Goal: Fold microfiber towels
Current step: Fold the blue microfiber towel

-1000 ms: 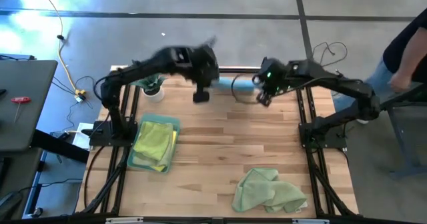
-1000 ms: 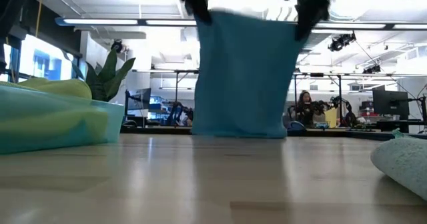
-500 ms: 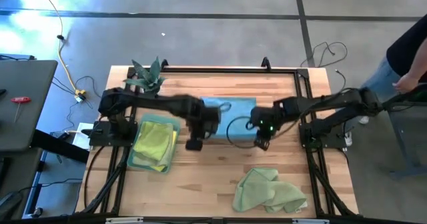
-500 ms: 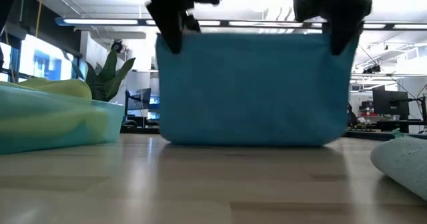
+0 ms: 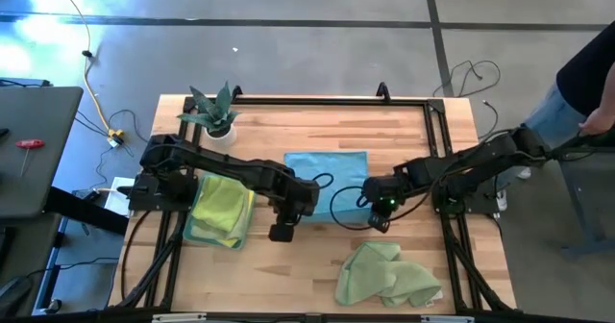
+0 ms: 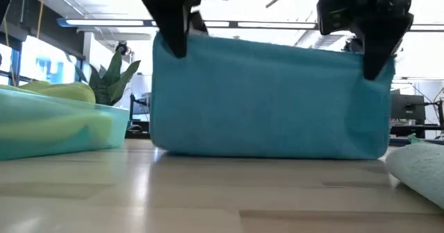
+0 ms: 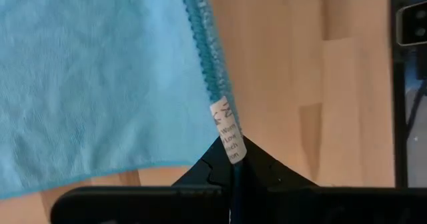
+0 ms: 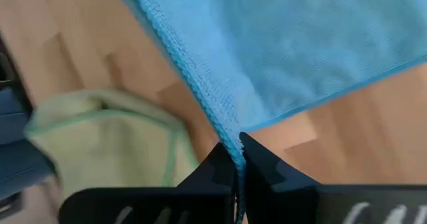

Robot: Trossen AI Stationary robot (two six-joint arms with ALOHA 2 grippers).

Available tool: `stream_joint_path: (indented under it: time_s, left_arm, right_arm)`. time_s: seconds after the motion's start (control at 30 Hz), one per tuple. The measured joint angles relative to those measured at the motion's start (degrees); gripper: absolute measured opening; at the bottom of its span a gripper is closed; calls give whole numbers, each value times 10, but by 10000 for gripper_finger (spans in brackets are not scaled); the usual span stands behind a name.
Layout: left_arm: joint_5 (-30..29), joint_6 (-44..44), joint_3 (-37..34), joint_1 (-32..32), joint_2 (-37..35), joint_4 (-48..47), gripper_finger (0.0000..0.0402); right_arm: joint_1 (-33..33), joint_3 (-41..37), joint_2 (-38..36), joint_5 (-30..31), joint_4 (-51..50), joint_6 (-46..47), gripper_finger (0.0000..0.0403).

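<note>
A sky blue microfiber towel (image 5: 327, 174) is stretched between my two grippers. Its far part lies on the wooden table, and its near edge (image 6: 270, 49) is held up. My left gripper (image 5: 282, 231) is shut on the towel's near left corner. My right gripper (image 5: 378, 221) is shut on its near right corner. A pale green towel (image 5: 384, 275) lies crumpled near the table's front edge. Folded yellow-green towels (image 5: 223, 208) are stacked in a teal bin at the left. My left gripper pinches the blue towel's corner beside the white label (image 7: 229, 134) between its two shut fingers. It comes steeply from above. The corner is lifted and the cloth slopes away to the table. My right gripper pinches the opposite corner at the stitched hem (image 8: 230, 141), also slanting down from above. The edge between the two corners (image 6: 277, 49) runs nearly taut.
A small potted plant (image 5: 213, 111) stands at the far left corner. The stack of folded towels (image 6: 55, 122) lies left of the blue towel, and the crumpled green towel (image 6: 420, 170) lies near its right. A black frame (image 5: 327, 100) runs along the table's far edge. A person (image 5: 586, 83) stands beyond the right side.
Both grippers have swung from the table's far edge toward its near edge and gone down, tipping steeply downward, still shut on the towel. The blue towel hung between them before. It now has its far part laid on the table.
</note>
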Motion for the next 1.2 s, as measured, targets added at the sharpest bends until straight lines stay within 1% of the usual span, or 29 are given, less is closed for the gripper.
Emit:
stream_joint_path:
  time_s: [0.1, 0.2, 0.3, 0.4, 0.57, 0.7, 0.87, 0.97, 1.07, 1.2]
  left_arm:
    - [0, -6, -15, 14, 1, -1, 0]
    - [-10, -3, -29, 34, 1, 13, 0]
    - [-37, -2, -42, 58, 1, 25, 0]
    - [-41, 11, -53, 86, 1, 30, 0]
    - [-46, 44, -67, 131, 1, 41, 0]
    - [-63, 77, -75, 167, 1, 60, 0]
    - [-65, 103, -100, 205, 0, 91, 0]
    - [-63, 110, -119, 221, 0, 108, 0]
    - [-56, 110, -140, 232, 0, 140, 0]
    - [-59, 110, -149, 239, 3, 172, 0]
  right_arm:
    - [-13, 0, 0, 38, 3, -30, 0]
    - [-39, 0, 0, 72, -4, -63, 0]
    - [-71, 0, 0, 92, -4, -96, 0]
    - [-107, 0, 0, 107, -3, -137, 0]
    - [-167, 0, 14, 110, 5, -203, 0]
    - [-210, 0, 55, 110, 21, -257, 0]
    - [-258, -1, 102, 115, 25, -311, 0]
    - [-278, 0, 113, 114, 41, -338, 0]
    - [-290, 0, 115, 100, 68, -371, 0]
    - [-300, 0, 115, 90, 97, -398, 0]
